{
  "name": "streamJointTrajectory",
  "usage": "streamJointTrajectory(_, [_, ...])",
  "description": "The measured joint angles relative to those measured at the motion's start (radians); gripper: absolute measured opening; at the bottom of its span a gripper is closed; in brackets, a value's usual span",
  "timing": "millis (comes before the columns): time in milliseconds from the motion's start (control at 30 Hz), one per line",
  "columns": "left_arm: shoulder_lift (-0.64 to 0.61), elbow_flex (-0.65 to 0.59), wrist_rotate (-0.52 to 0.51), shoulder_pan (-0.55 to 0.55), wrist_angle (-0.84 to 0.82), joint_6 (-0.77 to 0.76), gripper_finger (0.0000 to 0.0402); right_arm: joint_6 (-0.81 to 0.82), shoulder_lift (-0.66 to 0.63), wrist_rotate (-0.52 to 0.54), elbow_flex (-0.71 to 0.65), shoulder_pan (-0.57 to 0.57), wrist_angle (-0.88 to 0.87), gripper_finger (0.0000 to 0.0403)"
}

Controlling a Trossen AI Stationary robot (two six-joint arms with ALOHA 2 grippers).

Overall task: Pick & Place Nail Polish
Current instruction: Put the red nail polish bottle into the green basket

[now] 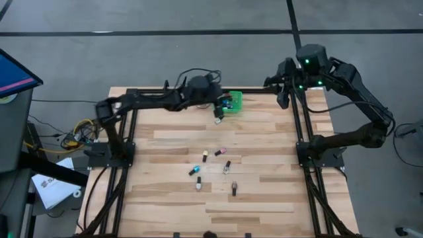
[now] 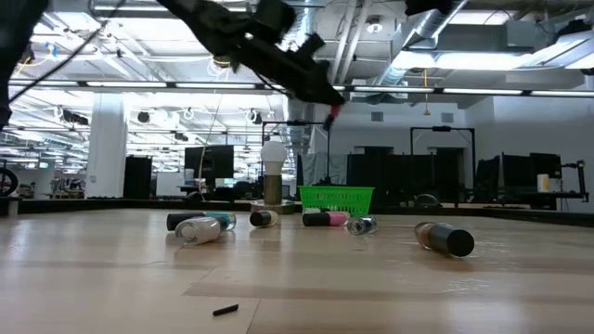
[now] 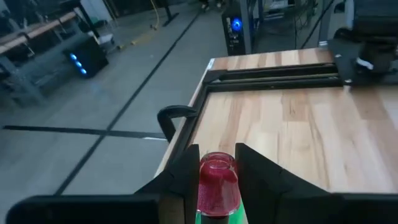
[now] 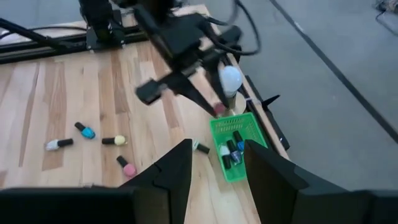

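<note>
My left gripper [image 1: 223,106] is shut on a red-pink nail polish bottle [image 3: 217,183] in the air over the green tray [image 4: 236,146] at the table's far edge. The gripper also shows in the low view [image 2: 329,104], well above the tray [image 2: 336,198]. Some bottles lie inside the tray [image 4: 231,152]. Several more bottles lie on their sides at mid-table [image 1: 211,168]. My right gripper [image 4: 217,174] is open and empty, raised over the table's far right corner [image 1: 284,89]. My left gripper pinches the red-pink bottle's body [image 3: 217,190] between its two fingers [image 3: 186,177], one on each side. The bottle's rounded end [image 3: 217,160] sticks out past the fingertips. The fingers slant down from the table's left. The bottle is lifted clear above the tray.
A white dome-topped object on a round base [image 4: 230,78] stands right beside the tray, next to my left gripper. Loose bottles lie across mid-table [image 2: 200,227], [image 2: 445,238]. A small dark piece [image 2: 225,310] lies near the front edge. Dark frame rails run along both table sides [image 1: 301,125].
</note>
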Motion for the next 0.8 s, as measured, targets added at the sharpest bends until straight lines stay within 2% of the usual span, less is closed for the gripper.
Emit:
streamJointTrajectory(167, [0.126,0.095,0.000,0.035,-0.040,-0.021,0.0085,0.001,0.000,0.000,0.000,0.000,-0.021,0.0136])
streamJointTrajectory(367, [0.208,0.110,0.000,0.070,-0.046,-0.048,0.0085,0.008,0.000,0.000,0.000,0.000,-0.021,0.0137])
streamJointTrajectory(667, [0.232,0.111,0.007,0.072,-0.080,-0.058,0.0087,0.008,0.000,0.000,0.000,0.000,-0.021,0.0134])
streamJointTrajectory(800, [0.232,0.111,0.007,0.072,-0.099,-0.058,0.0106,0.008,0.000,0.000,0.000,0.000,-0.021,0.0134])
